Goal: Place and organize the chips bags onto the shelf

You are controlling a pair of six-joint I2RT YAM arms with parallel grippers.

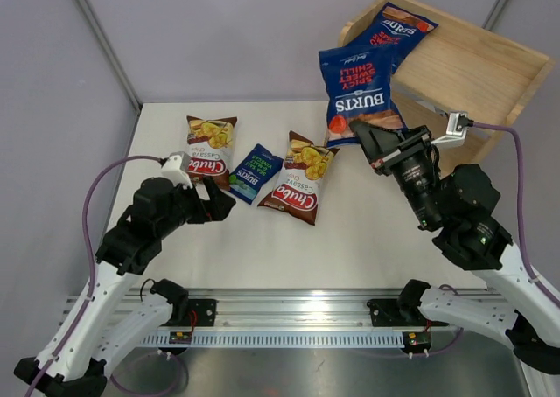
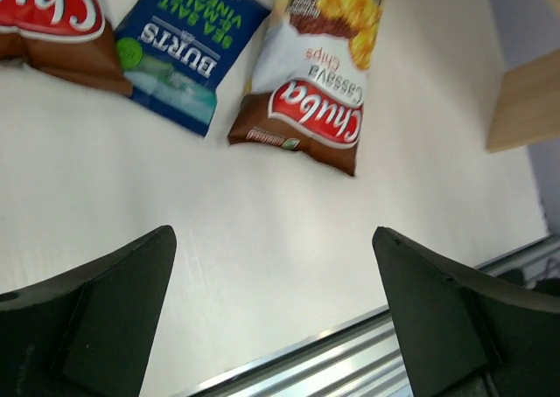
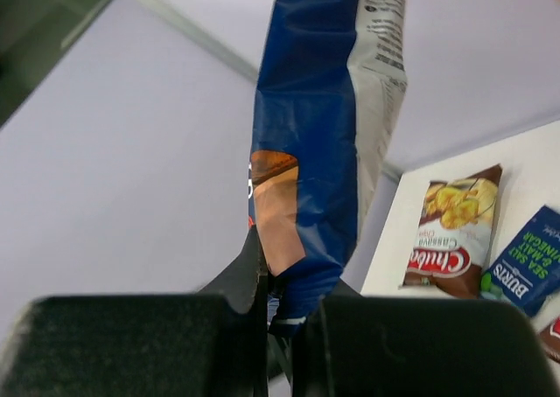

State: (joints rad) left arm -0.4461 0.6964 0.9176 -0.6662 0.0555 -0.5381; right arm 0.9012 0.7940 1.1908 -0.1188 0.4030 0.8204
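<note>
My right gripper (image 1: 360, 135) (image 3: 284, 318) is shut on the bottom edge of a dark blue, red-accented Burts chips bag (image 1: 357, 87) (image 3: 311, 126). It holds the bag up beside the front of the light wooden shelf (image 1: 477, 65). A second red-accented Burts bag (image 1: 398, 25) lies on the shelf. On the table lie two brown-and-white Chuba bags (image 1: 210, 145) (image 1: 300, 180) with a small green-accented Burts bag (image 1: 256, 173) between them. My left gripper (image 1: 220, 201) (image 2: 273, 309) hovers open just in front of the left Chuba bag (image 2: 48, 21), holding nothing.
The shelf sits tilted at the table's far right corner, and its edge (image 2: 525, 100) shows in the left wrist view. A metal rail (image 1: 289, 314) runs along the near table edge. Grey walls enclose the back and sides.
</note>
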